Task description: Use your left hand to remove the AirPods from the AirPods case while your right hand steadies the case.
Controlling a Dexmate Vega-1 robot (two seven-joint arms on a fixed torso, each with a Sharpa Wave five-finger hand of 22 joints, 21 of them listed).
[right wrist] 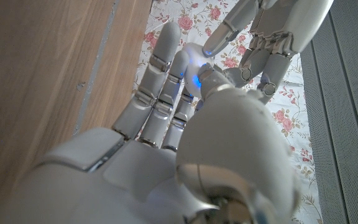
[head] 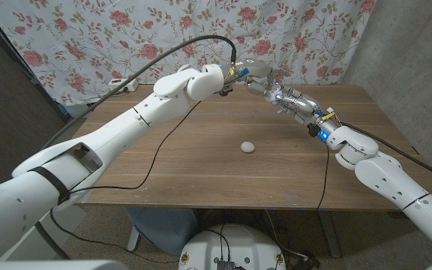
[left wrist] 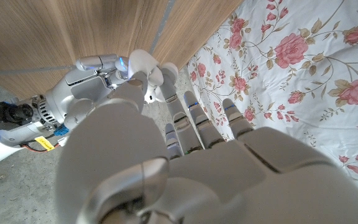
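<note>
Item: AirPods case, open, small, light, glossy and likely slippery. I see it raised over the table's far edge, gripped by my right hand. My left hand pinches at an earbud stem; advise gentle pull.

Head view high above wooden table facing floral backdrop, both wrist views close, sharing the raised meeting hands

Both arms are stretched forward and raised above the far part of the table, so that the left hand and the right hand are brought together, fingertips meeting. A small white object is pinched between the left hand's thumb and fingers.
</note>
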